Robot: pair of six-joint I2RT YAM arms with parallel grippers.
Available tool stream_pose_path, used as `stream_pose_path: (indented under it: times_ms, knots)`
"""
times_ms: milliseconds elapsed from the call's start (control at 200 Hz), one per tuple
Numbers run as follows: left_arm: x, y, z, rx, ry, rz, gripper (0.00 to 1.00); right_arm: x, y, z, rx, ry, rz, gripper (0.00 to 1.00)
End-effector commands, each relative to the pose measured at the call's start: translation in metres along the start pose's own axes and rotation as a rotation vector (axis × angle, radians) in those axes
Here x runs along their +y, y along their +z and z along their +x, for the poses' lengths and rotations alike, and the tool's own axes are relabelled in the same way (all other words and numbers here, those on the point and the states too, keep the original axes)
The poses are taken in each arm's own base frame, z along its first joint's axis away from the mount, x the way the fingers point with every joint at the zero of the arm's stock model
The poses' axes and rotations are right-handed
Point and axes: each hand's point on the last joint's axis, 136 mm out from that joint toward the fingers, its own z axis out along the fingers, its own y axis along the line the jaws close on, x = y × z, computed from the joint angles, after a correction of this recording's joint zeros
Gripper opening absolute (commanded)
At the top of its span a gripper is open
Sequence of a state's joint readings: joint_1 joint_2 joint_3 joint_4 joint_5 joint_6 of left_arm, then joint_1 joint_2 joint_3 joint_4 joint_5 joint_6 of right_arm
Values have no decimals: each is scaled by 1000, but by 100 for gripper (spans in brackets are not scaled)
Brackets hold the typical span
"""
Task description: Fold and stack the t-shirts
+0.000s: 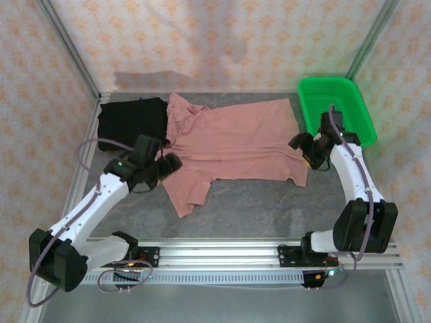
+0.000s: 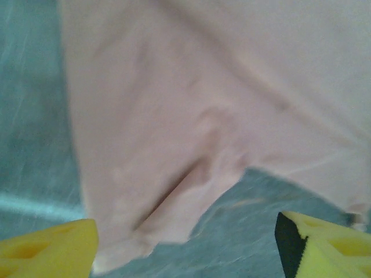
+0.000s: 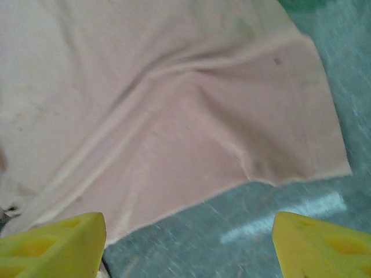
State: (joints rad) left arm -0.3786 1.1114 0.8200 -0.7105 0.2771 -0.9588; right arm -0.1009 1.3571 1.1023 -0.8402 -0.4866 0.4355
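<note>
Top external: near-left, left gripper (image 1: pixel 168 165) spread open over the sleeve end of the pink t-shirt (image 1: pixel 236 145), gripping nothing. Over on the right, right gripper (image 1: pixel 301 145) wide open too, just at the hem edge, empty. Shirt lying flat in the middle of the table (image 1: pixel 269 208), a bit wrinkled. Far left, black t-shirt (image 1: pixel 131 118) touching its edge; far right corner, green basket (image 1: pixel 357 114).

So the grey mottled table (image 1: pixel 269 202) has a salmon-pink t-shirt (image 1: pixel 229 145) spread out across the middle of the frame, a black t-shirt (image 1: pixel 131 120) folded in the upper left touching the pink one's edge, and a green plastic basket (image 1: pixel 326 81) sitting upper right.
</note>
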Motion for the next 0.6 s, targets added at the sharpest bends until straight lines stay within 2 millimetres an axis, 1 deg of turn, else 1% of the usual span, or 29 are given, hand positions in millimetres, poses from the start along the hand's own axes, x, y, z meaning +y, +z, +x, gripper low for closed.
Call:
stream_pose_path:
  times_ms: [0,35,110,170,245,385,480,525,590]
  knots:
    - [41,20,41,109,-101,-117,70,-21,6,25,93,26,38,76]
    - [43,26,48,122,-105,-112,68,-23,8,26,97,24,38,76]
    - [44,39,59,151,-115,-99,60,-27,12,29,102,24,48,76]
    - [45,51,68,169,-129,-90,57,-31,15,29,98,17,62,76]
    - [42,60,74,184,-128,-85,53,-38,18,28,93,17,86,76]
    - [39,72,82,207,-108,-92,51,-48,28,28,101,36,106,76]
    - [46,78,86,224,-108,-123,46,-55,33,27,98,47,118,76]
    - [50,80,89,232,-108,-138,45,-56,33,25,93,45,123,76]
    - [56,80,91,236,-108,-156,41,-61,34,23,88,54,138,76]
